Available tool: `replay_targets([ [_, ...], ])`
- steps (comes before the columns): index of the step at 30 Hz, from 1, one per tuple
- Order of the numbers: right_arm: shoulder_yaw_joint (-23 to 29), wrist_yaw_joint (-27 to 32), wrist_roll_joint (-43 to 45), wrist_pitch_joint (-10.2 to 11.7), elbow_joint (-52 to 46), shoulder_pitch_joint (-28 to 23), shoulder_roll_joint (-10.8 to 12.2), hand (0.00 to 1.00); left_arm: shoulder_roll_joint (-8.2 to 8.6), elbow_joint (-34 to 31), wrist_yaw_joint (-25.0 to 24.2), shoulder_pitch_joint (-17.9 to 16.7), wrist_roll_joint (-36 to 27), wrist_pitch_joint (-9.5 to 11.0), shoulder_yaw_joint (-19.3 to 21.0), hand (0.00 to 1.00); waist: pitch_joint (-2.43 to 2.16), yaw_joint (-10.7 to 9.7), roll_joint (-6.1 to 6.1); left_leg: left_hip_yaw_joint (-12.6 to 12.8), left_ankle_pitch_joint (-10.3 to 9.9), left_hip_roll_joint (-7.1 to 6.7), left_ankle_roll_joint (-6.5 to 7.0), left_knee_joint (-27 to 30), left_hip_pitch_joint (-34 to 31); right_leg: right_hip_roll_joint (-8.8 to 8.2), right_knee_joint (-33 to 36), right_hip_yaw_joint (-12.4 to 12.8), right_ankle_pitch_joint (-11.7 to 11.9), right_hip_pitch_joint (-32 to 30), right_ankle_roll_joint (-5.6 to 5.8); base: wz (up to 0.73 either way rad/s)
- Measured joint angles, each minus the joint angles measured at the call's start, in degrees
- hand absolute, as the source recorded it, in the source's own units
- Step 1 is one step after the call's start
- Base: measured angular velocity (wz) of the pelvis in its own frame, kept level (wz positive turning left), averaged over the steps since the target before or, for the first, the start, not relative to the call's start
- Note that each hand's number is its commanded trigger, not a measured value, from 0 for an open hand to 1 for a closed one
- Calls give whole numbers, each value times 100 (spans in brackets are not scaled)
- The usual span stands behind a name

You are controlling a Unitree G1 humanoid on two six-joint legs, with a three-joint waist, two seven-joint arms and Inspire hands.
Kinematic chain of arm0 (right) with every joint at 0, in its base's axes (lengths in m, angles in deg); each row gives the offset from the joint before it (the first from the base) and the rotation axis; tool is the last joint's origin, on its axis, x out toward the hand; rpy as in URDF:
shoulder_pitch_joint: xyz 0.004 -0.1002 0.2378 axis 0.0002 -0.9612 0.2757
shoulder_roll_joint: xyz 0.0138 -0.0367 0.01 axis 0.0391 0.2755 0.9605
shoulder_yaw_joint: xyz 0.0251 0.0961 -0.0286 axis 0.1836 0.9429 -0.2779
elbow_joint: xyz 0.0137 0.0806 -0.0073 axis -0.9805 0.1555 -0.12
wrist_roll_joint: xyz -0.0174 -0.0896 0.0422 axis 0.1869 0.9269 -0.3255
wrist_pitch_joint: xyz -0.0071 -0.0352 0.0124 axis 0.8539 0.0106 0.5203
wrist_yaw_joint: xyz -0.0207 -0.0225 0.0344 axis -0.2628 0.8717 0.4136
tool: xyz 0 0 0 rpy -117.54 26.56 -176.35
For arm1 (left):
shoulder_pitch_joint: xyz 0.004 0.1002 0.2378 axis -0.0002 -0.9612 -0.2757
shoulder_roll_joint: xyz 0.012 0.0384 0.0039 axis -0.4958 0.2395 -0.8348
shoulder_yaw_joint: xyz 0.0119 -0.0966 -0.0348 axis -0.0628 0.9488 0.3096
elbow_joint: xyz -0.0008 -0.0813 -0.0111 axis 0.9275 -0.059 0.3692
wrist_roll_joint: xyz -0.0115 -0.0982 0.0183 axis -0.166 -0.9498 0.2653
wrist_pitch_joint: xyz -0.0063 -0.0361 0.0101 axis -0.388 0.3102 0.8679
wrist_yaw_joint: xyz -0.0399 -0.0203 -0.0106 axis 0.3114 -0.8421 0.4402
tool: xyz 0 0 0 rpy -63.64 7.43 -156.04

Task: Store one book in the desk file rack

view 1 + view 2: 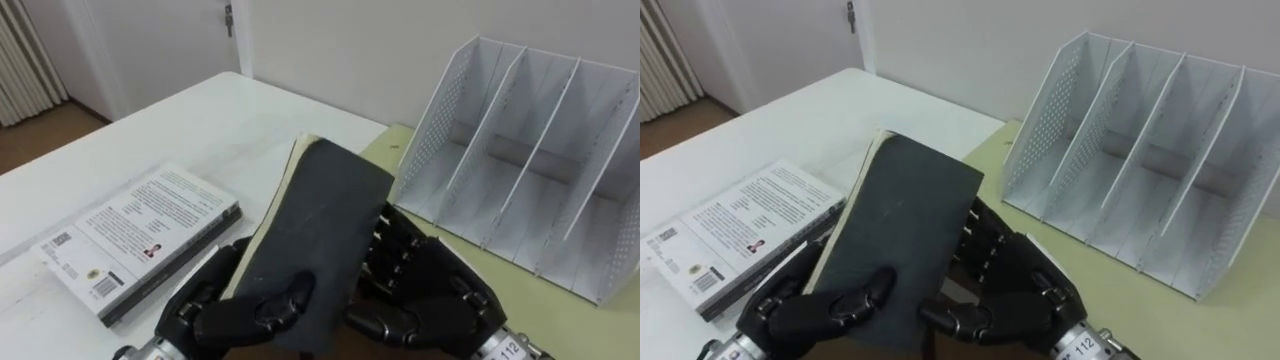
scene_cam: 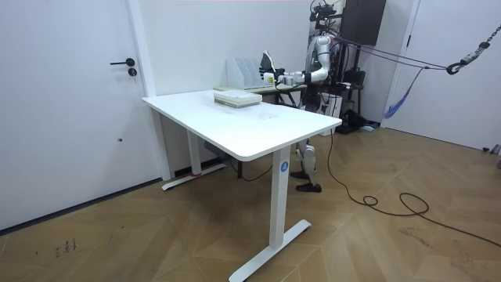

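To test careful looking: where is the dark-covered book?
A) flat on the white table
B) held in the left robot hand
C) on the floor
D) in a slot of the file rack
B: the dark book is tilted up, clasped by the left hand; the slots of the file rack stand empty.

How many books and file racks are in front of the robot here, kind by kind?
Books: 2. The dark book is held in the left hand; the white book lies on the white table.
File racks: 1, the file rack.
Total: 3.
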Motion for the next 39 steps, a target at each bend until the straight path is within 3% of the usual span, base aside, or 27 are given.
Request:
replay_targets([
  [10,-192,-30,-410,-202,0,0,-217,0,-268,100,-506,3,-167,-196,2,100,-4,92,4,92,0,5,-1,18,4,-6,44,7,-2,-11,-2,0],
  [26,-192,-352,-611,-401,-4,2,-262,0,-335,179,-942,11,-188,-245,103,100,5,96,15,136,-1,7,-2,2,-39,-6,98,32,-12,-101,-4,0],
  [28,-197,-357,-612,-434,-18,3,-319,11,-335,207,-967,11,-188,-246,103,100,3,98,20,138,-1,6,-2,3,-40,-6,98,32,-12,-101,-4,0],
  [29,-203,-358,-612,-440,-31,3,-354,26,-335,220,-977,11,-189,-246,103,100,2,99,21,138,-1,6,-2,3,-41,-6,95,32,-12,-101,-4,0],
  [30,-206,-359,-612,-440,-36,4,-366,64,-335,226,-981,11,-192,-246,102,100,2,103,21,138,-1,6,-2,3,-41,-7,94,32,-12,-101,-3,0],
  [31,-210,-359,-614,-441,-37,5,-382,70,-335,246,-998,12,-208,-246,98,100,3,104,21,140,-1,6,-3,3,-42,-7,91,32,-12,-100,-3,0],
  [32,-209,-359,-617,-441,-37,6,-389,95,-335,258,-1010,12,-223,-246,96,100,3,105,21,141,-1,5,-3,4,-41,-7,91,32,-13,-100,-3,0],
  [33,-204,-358,-637,-441,-37,13,-406,100,-338,289,-1044,12,-280,-246,92,100,3,105,22,141,-1,5,-3,5,-45,-8,92,32,-13,-102,-3,0],
  [39,-200,-343,-883,-441,-52,39,-444,100,-385,470,-1230,21,-670,-244,-5,100,7,112,33,143,-1,4,-2,6,-49,-9,100,38,-14,-109,-3,0],
])
